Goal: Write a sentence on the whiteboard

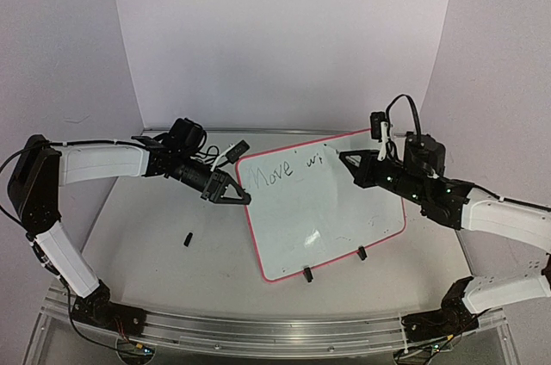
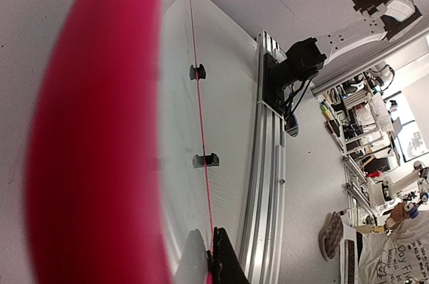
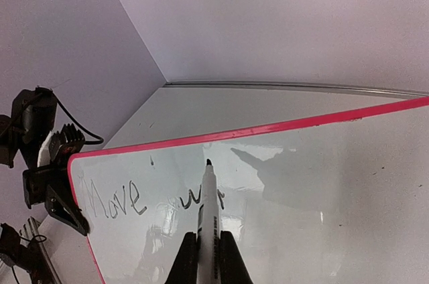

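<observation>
The whiteboard (image 1: 331,219) lies tilted on the table, white with a pink-red rim (image 3: 268,128) and two black clip feet (image 1: 307,275). My left gripper (image 1: 244,197) is shut on the board's left edge; in the left wrist view its fingertips (image 2: 224,257) pinch the thin pink edge (image 2: 201,116). My right gripper (image 3: 208,257) is shut on a white marker (image 3: 209,210), whose black tip is held just above the board near the top rim. The sentence (image 3: 117,198) reads "Move" and then the start of a second word, partly hidden behind the marker. In the top view the sentence (image 1: 284,173) runs along the board's upper part.
A small black marker cap (image 1: 187,238) lies on the table left of the board. The aluminium rail (image 1: 258,330) carrying both arm bases runs along the near edge. White walls close in the back and sides. My left gripper (image 3: 64,207) shows at the board's corner in the right wrist view.
</observation>
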You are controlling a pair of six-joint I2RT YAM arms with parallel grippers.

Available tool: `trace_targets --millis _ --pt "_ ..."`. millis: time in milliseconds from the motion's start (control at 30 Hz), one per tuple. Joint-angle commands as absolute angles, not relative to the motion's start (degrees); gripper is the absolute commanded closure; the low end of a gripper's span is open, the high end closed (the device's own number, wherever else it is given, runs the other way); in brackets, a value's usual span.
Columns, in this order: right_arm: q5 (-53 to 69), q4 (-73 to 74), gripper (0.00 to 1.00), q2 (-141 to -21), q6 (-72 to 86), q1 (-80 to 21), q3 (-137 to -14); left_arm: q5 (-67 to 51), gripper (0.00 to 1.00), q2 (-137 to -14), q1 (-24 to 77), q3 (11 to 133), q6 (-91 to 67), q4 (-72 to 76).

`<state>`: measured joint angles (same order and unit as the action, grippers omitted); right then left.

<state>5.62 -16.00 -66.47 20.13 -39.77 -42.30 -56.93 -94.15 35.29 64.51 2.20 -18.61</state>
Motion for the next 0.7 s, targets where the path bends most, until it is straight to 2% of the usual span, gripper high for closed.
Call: trace_targets --millis 0,667 --pt "3.3 -15.0 1.00 -65.5 19.5 -39.5 -41.1 -57.2 1.00 -93.1 36.6 66.2 6.1 -19.9" --pt "4.6 -15.6 1.00 -69.4 18.0 -39.5 -41.8 -57.2 1.00 -93.4 36.6 66.2 6.1 -19.9"
